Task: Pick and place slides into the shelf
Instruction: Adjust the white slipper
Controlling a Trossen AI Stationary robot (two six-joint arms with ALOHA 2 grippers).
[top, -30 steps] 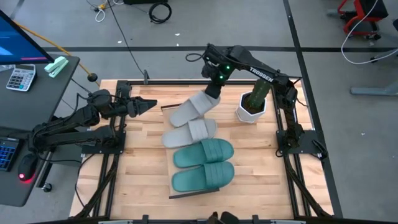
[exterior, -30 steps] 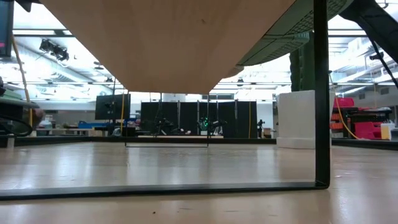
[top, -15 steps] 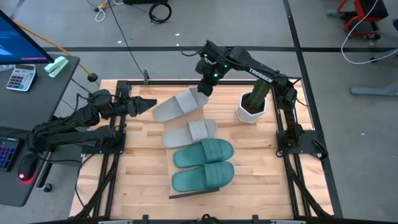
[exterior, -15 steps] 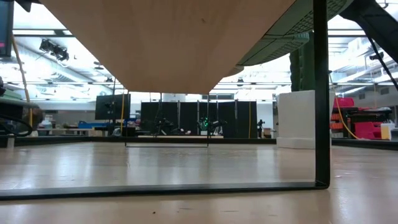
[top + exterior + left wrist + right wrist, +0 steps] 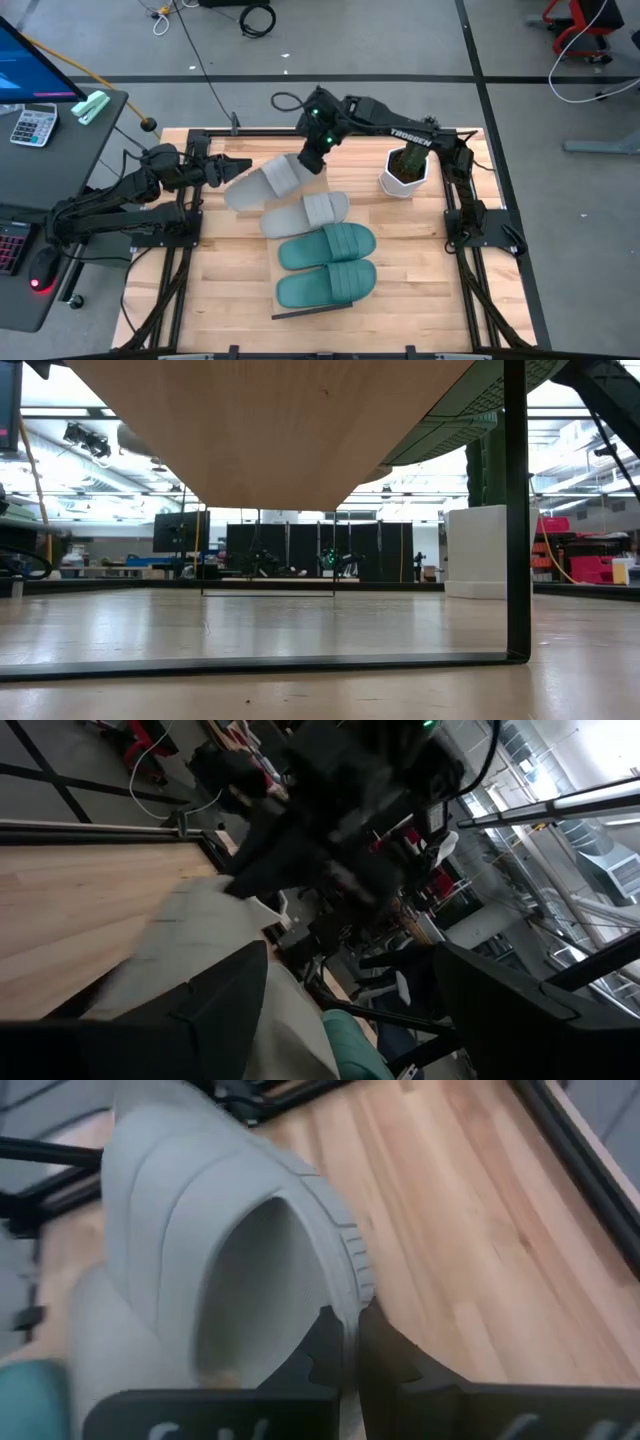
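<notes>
My right gripper (image 5: 312,160) is shut on a pale grey slide (image 5: 262,182) and holds it over the table's far left part. The slide's free end points at my left gripper (image 5: 240,166), which stands open and level just beside it, touching nothing that I can see. In the left wrist view the grey slide (image 5: 195,935) fills the space ahead of the left gripper (image 5: 350,955). A second grey slide (image 5: 305,212) and two teal slides (image 5: 327,246) (image 5: 325,285) lie side by side, soles down, on the shelf (image 5: 282,300). My right gripper pinches the edge of the grey slide's sole at the toe end, beyond the strap (image 5: 347,1285), between its two fingers. The fingers slant down from the table's far right. The slide hangs slanted below them, lifted clear of the shelf.
A white pot with a plant (image 5: 404,172) stands at the table's far right, behind my right arm. The low view looks under the raised shelf board (image 5: 270,430) and past its dark leg (image 5: 515,510). Bare slatted tabletop (image 5: 230,260) lies left of the shelf.
My right gripper has swung toward the table's left edge and tipped, carrying the grey slide off the spot beside the other grey slide. The slide has turned about, and its free end now reaches close to my still left gripper.
</notes>
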